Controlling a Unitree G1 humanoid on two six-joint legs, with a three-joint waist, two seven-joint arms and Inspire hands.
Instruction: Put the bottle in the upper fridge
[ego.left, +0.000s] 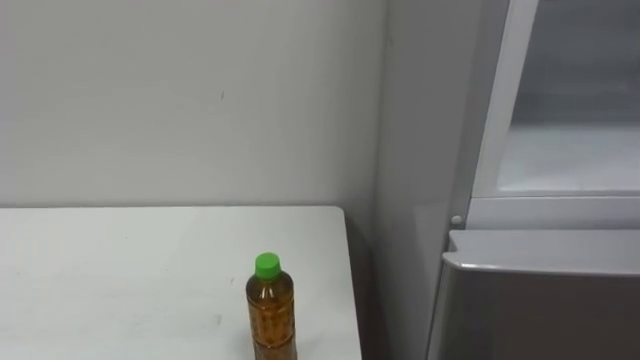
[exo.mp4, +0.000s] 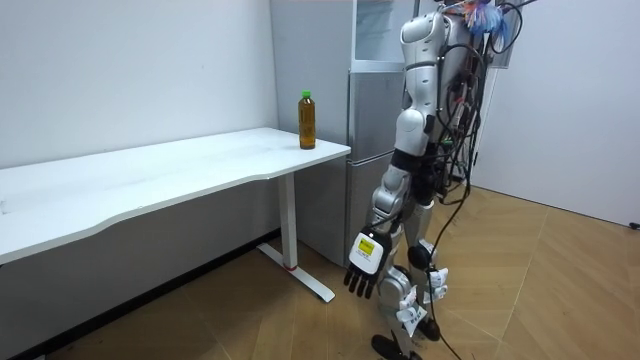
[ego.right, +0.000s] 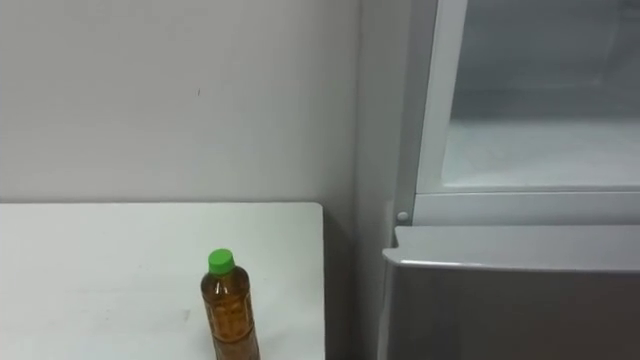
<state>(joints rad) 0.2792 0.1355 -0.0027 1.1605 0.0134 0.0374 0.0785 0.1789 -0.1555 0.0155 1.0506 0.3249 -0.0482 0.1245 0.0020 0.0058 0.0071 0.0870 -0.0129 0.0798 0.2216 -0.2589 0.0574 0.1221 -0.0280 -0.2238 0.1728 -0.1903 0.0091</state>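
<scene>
In the left eye view, the bottle (ego.left: 270, 312), amber liquid under a green cap, stands upright on the white counter (ego.left: 120, 270). It is close to the counter's right-hand edge and low in the frame. Past a narrow gap to its right rises the fridge. The grey lower door (ego.left: 540, 300) is closed. The upper compartment (ego.left: 570, 140) above it shows a pale interior inside a white frame. It looks open, though I cannot make out its own door.

In the room view, the robot stands upright on the wooden floor at the end of the counter (exo.mp4: 150, 180), in front of the fridge (exo.mp4: 375, 120). Its left hand (exo.mp4: 365, 268) hangs at its side, fingers slack and holding nothing, well below the counter top. The bottle (exo.mp4: 307, 120) sits at the counter corner nearest the fridge. It is above that hand and toward the room view's left, and well apart from it.

In the right eye view, the bottle (ego.right: 228, 312) appears left of centre, with the fridge compartment (ego.right: 540, 150) up and to the right of it. Its long axis is vertical, so a grasp would most likely wrap round the body from the side. Since the bottle lies to the robot's left, the left arm looks better placed. It would have to rise from the thigh to the counter, then carry the bottle rightward and upward.
</scene>
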